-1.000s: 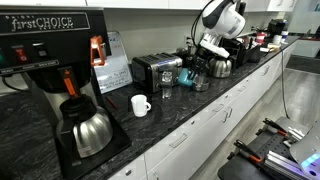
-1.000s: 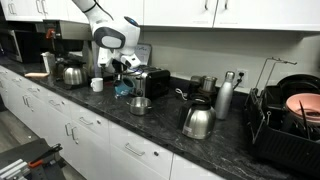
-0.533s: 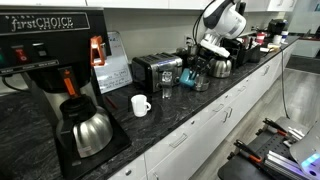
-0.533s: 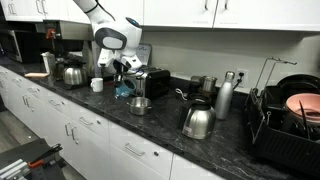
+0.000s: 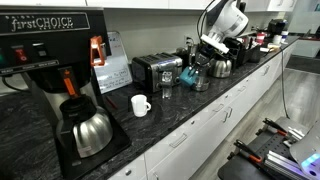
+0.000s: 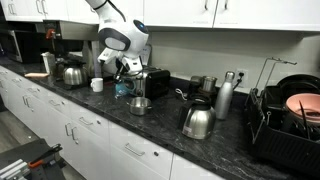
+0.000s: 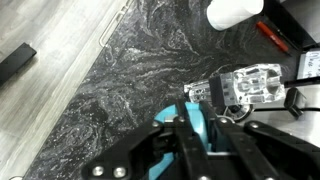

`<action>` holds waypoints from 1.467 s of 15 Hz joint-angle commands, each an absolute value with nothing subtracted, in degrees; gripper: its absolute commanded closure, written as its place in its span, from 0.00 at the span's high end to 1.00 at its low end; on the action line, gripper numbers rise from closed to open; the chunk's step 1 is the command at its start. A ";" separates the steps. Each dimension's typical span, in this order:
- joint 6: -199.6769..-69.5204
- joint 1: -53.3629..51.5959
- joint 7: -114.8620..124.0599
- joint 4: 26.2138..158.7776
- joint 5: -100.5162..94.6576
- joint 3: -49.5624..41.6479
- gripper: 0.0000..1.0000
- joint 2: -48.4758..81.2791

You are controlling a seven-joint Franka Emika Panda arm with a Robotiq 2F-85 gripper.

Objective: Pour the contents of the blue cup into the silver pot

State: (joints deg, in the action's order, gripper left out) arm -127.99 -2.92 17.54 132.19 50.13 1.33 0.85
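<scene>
The blue cup (image 7: 196, 122) is a teal mug held by its rim between my gripper (image 7: 199, 140) fingers in the wrist view. In both exterior views the gripper (image 5: 193, 63) (image 6: 124, 74) hangs from the white arm and holds the blue cup (image 5: 186, 76) (image 6: 122, 88) just above the dark counter, in front of the toaster. The silver pot (image 5: 201, 82) (image 6: 140, 104) stands on the counter right next to the cup, towards the counter's front edge. The pot is out of the wrist view.
A toaster (image 5: 155, 70) (image 6: 153, 81), a white mug (image 5: 140, 105) (image 7: 232, 10) and a clear glass (image 5: 165, 88) (image 7: 250, 85) stand nearby. A coffee machine with a steel carafe (image 5: 88, 131) is at one end. A steel kettle (image 6: 197, 121), a thermos (image 6: 224, 97) and a dish rack (image 6: 285, 125) are further along.
The arm has risen a little and the wrist has tilted. The blue cup has come up slightly with the gripper and stays in its hold.
</scene>
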 commanded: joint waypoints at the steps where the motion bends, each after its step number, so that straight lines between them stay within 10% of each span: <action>1: -126.81 -1.87 19.18 130.47 55.36 0.88 0.05 2.21; 4: -128.00 -2.03 18.44 131.75 54.49 0.91 0.18 1.59; 22: -125.81 -0.75 19.71 131.88 59.71 -0.37 0.05 2.01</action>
State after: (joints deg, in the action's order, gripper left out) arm -127.95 -1.92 19.32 132.12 56.21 0.04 2.09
